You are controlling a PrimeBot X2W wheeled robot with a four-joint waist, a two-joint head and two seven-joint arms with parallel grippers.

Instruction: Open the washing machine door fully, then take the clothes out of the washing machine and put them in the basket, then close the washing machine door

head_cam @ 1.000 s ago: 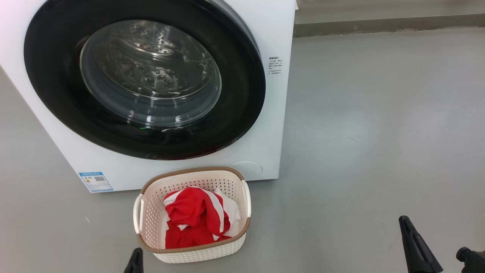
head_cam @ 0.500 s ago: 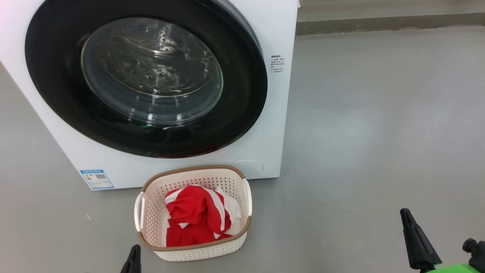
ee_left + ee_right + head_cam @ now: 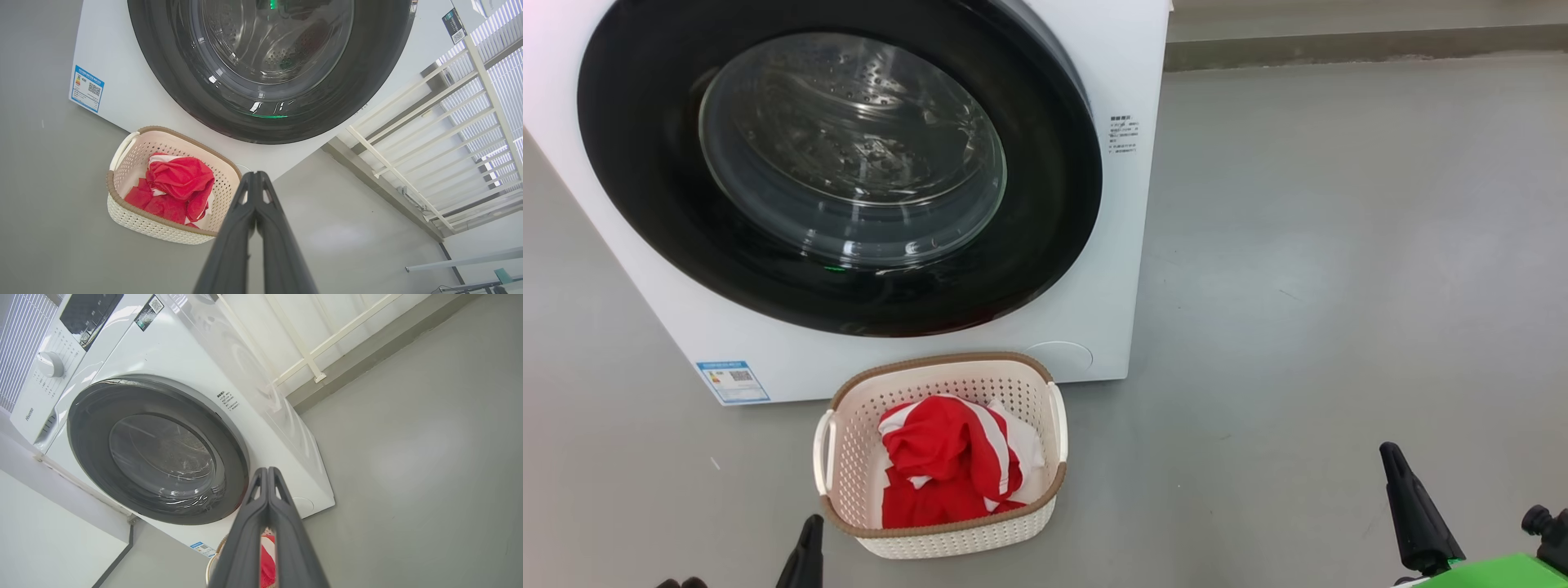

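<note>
The washing machine (image 3: 1094,327) stands ahead with its black-rimmed door (image 3: 841,163) lying flat against the front, steel drum visible through the glass. On the floor just before it sits the cream basket (image 3: 849,457) holding the red and white clothes (image 3: 943,461). My left gripper (image 3: 810,531) is up in the air, short of the basket, shut and holding nothing, as the left wrist view (image 3: 255,175) confirms. Off to the right, my right gripper (image 3: 1390,457) is well away from the basket, its fingers pressed together and bare in the right wrist view (image 3: 267,471).
Grey floor (image 3: 1339,269) spreads wide to the right of the machine. A low kerb (image 3: 1339,45) runs along the back. A white railing (image 3: 429,134) stands beyond the machine's side. A white wall panel (image 3: 49,539) flanks the machine's other side.
The whole head view has crept slightly, a camera shift. My right gripper has risen a little in that view. Door, basket and clothes stay as they were.
</note>
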